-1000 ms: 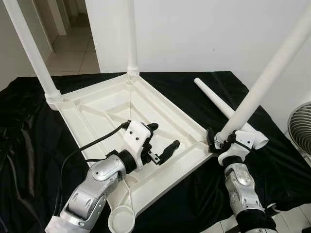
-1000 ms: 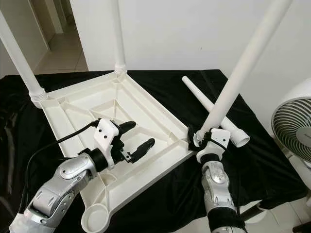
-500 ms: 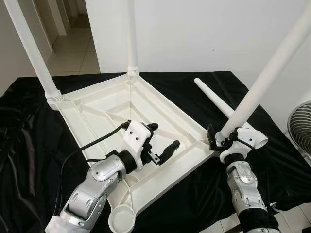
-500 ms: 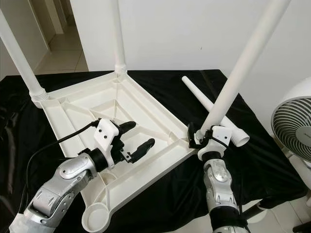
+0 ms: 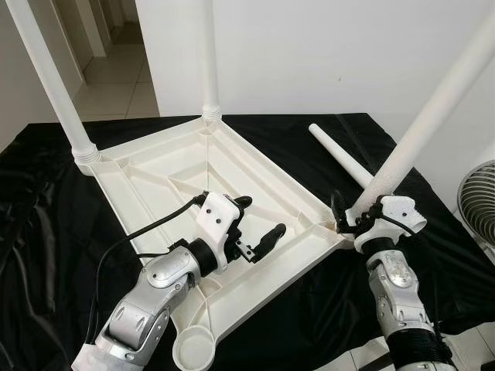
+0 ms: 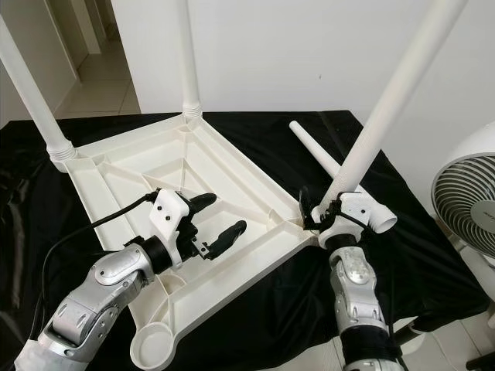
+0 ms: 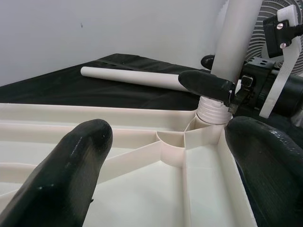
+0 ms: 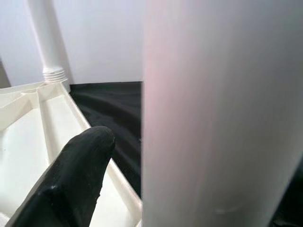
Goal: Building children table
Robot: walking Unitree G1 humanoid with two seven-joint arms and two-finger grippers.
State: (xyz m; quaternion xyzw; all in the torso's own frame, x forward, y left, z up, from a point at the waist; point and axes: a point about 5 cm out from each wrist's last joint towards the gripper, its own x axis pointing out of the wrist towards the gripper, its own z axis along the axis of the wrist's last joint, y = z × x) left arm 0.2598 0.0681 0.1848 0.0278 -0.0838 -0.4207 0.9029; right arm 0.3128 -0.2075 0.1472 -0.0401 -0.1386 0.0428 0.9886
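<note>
The white table top (image 5: 155, 166) lies upside down on a black cloth. Two white legs (image 5: 50, 77) (image 5: 209, 54) stand upright in its far corners. My right gripper (image 5: 354, 220) is open around a third leg (image 5: 433, 108), which leans to the right. That leg's threaded end (image 7: 212, 111) sits at the right corner socket. My left gripper (image 5: 264, 215) is open just above the table's ribbed underside, with nothing between its fingers (image 7: 71, 165). A fourth leg (image 5: 340, 154) lies loose on the cloth behind the right gripper.
The near corner's round socket (image 5: 193, 348) holds no leg. A white fan (image 6: 468, 209) stands on the floor at the right. The black cloth (image 5: 39, 232) drapes over the edges of what it covers. A white wall stands behind, with a doorway at the far left.
My right gripper has risen slightly and turned a little. The left arm has stayed still.
</note>
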